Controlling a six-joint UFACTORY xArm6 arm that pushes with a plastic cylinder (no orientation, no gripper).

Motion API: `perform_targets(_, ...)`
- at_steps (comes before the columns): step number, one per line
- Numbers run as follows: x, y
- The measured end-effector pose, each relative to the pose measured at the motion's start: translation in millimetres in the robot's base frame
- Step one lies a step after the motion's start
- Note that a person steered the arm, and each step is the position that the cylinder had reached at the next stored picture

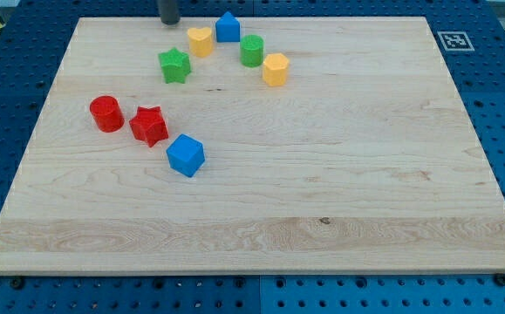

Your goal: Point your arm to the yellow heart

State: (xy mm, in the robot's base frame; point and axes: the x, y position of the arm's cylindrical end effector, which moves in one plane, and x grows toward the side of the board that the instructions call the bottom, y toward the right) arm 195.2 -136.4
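My tip sits at the frame's top edge, just upper left of the yellow heart on the bench. No fingers here. Probably nudge right-down, avoiding the green star.

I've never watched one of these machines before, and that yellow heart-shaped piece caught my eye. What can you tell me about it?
The yellow heart is a small, chunky block, smooth and plastic-looking, lying flat with its heart face up near the top edge of the wooden board. The blue block sits close on its right, possibly touching; the green star lies apart, below and to its left. My tip stands apart, up and to its left, not touching it.
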Motion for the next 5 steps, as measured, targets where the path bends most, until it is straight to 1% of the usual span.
perform_targets(2, 25.7, 10.8)
perform_targets(5, 31.2, 39.4)
